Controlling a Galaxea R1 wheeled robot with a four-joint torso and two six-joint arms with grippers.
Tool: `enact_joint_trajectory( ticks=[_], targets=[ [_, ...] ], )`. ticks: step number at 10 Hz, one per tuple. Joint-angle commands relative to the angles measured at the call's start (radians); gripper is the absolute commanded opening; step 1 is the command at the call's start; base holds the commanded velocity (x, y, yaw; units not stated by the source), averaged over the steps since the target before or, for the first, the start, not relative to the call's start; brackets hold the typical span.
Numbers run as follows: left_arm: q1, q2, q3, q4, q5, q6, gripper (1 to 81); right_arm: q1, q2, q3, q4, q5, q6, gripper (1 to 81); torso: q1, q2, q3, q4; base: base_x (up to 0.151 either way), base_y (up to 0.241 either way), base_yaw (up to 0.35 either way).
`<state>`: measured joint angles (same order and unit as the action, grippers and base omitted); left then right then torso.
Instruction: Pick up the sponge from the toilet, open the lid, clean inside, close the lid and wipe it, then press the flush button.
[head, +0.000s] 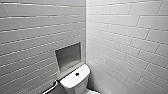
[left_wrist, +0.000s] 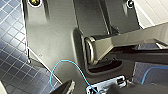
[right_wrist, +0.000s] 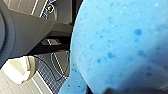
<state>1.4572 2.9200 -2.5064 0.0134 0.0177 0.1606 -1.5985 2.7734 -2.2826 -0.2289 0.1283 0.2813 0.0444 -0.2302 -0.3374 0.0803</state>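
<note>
The white toilet (head: 75, 81) stands in the corner at the bottom of the head view, where I see its rectangular tank top. The round dark flush button (head: 77, 74) sits in the middle of that top. The picture's lower edge cuts the toilet off below the tank. The bright blue sponge (right_wrist: 120, 45) looms large and very close in the right wrist view, speckled with darker pores, and my right gripper is shut on it. My left gripper stands open with nothing in it, over the dark blue mosaic floor (left_wrist: 12, 50).
White tiled walls meet in a corner straight ahead. A grey recessed niche (head: 68, 56) is set in the left wall above the tank. A metal bar (head: 51, 88) runs along that wall beside the tank. A thin blue cable (left_wrist: 67, 62) loops across the robot's dark body.
</note>
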Motion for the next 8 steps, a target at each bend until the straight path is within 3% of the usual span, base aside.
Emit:
enact_joint_trajectory(
  ticks=[1,3,8],
  targets=[
    [-0.031,-0.005,0.011,0.002,0.061,0.01,81.1,0.016,-0.012,0.009,-0.012,-0.055,0.001,1.0,0.0,0.0,0.0,0.0,0.099,0.0,0.0],
    [-0.031,-0.004,0.011,0.002,0.061,0.01,81.1,0.016,-0.012,0.009,-0.012,-0.055,0.001,1.0,0.0,0.0,0.0,0.0,0.098,0.0,0.0],
    [-0.031,-0.019,0.023,-0.004,0.061,0.008,81.1,0.011,-0.045,0.044,-0.007,-0.01,0.006,1.0,0.001,0.001,0.0,0.0,0.0,0.0,0.0]
  ],
)
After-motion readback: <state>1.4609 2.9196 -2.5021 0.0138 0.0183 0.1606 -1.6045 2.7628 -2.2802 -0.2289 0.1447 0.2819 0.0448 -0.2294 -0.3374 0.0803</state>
